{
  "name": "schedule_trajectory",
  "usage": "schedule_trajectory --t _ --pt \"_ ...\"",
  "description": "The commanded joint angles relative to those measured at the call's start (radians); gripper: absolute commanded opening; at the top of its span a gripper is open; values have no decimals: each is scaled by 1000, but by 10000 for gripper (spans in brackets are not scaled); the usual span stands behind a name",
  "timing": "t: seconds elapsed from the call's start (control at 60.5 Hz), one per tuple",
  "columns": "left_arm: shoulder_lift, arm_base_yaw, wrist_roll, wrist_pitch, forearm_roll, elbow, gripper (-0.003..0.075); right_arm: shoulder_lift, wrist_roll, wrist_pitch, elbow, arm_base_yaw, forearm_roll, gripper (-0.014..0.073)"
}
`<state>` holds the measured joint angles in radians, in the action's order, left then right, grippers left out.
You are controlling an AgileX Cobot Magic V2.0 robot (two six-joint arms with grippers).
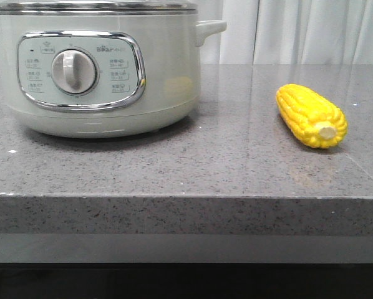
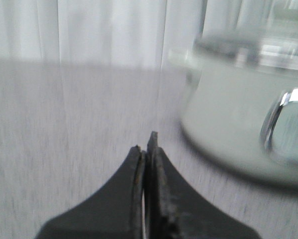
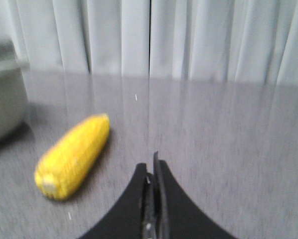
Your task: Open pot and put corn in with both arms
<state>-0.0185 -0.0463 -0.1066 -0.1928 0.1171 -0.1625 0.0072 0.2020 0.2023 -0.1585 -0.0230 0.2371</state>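
Note:
The pale grey-green pot [image 1: 99, 68] stands at the left of the grey stone counter, its steel-rimmed lid [image 1: 96, 7] on and its dial facing me. It also shows in the left wrist view [image 2: 248, 114]. The yellow corn [image 1: 311, 116] lies on the counter to the right, stub end toward me; it also shows in the right wrist view [image 3: 74, 155]. My left gripper [image 2: 146, 144] is shut and empty, over the counter beside the pot. My right gripper [image 3: 151, 167] is shut and empty, apart from the corn. Neither gripper shows in the front view.
The grey stone counter [image 1: 205, 174] has its front edge close to the camera. White curtains [image 1: 299, 31] hang behind it. The pot's side handle [image 1: 210, 28] sticks out to the right.

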Motion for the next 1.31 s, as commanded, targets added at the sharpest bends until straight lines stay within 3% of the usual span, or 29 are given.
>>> schedule_trajectory --t 0.0,0.231,0.446,0.496,0.545,0.677,0.743,0.843,0.975,1.289 --pt "-86 1 3 38 7 -136 -19 80 3 -28 -146 6 -9 -66" --pt "-387 1 3 -2 7 -368 -19 352 3 -15 -406 6 -9 -66" --pt "-450 1 3 22 9 -400 3 432 4 -1 -442 6 -9 -50" --pt "-450 1 3 22 9 -400 60 432 4 15 -440 6 -9 7" --pt "-450 1 3 20 9 -400 166 432 4 24 -438 6 -9 92" --pt "-450 1 3 20 9 -398 462 432 4 24 -431 6 -9 405" --pt "-450 1 5 23 24 -398 529 432 4 21 -431 6 -9 524" --pt "-458 -3 5 5 80 -412 537 433 4 21 -431 6 -9 596" --pt "-546 -33 -1 -125 80 -523 537 433 4 21 -431 6 -9 592" --pt "-962 -185 -77 -371 71 -964 536 433 4 21 -431 6 -9 592"
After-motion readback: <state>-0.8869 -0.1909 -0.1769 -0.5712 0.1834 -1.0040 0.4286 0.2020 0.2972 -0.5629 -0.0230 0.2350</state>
